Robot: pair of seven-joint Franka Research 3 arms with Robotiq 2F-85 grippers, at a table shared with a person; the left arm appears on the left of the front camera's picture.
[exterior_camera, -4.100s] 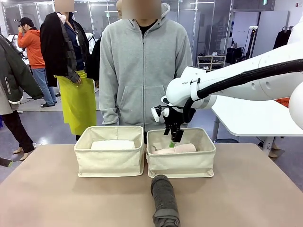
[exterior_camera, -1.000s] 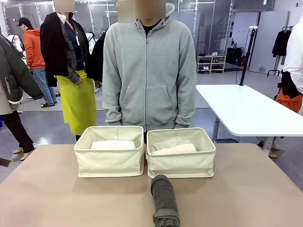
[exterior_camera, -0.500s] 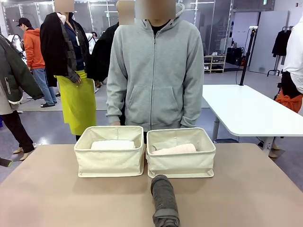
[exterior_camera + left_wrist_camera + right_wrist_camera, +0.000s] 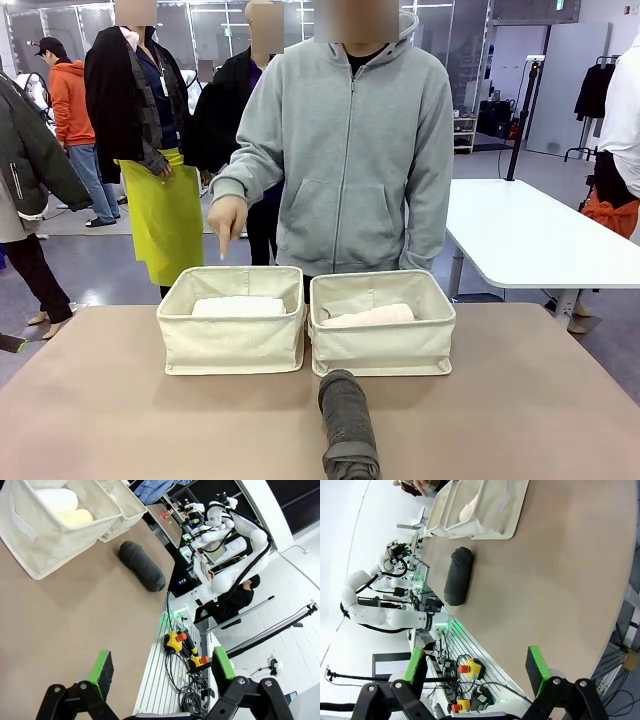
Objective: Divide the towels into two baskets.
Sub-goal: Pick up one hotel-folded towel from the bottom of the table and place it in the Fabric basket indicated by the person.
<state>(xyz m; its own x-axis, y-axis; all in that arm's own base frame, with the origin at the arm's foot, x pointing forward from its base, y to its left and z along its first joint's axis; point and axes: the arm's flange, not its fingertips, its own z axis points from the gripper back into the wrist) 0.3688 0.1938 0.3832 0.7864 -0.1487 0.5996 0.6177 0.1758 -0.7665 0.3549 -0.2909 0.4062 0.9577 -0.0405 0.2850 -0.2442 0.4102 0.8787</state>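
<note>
Two cream canvas baskets stand side by side at the table's far edge: the left basket (image 4: 232, 320) (image 4: 47, 537) holds a white towel (image 4: 238, 306) (image 4: 56, 499) and a pale yellow towel (image 4: 76, 517); the right basket (image 4: 381, 322) (image 4: 485, 507) holds a pink towel (image 4: 368, 316) (image 4: 470, 510). A dark charcoal towel (image 4: 348, 421) (image 4: 141, 566) (image 4: 457, 575) lies on the table in front of the right basket. The person's hand (image 4: 227, 216) points down over the left basket. My left gripper (image 4: 160, 669) is open above the table's near side. My right gripper (image 4: 476, 666) is open too, empty.
The person in a grey hoodie (image 4: 350, 150) stands behind the baskets. The tan table (image 4: 150, 420) has bare room on both sides of the dark towel. A white table (image 4: 530, 235) stands at the right, behind. Cables and stop buttons (image 4: 182, 642) lie past the near edge.
The right arm, earlier over the right basket, has pulled out of the front view. The person has stepped right and now raises a hand, pointing down at the left basket.
</note>
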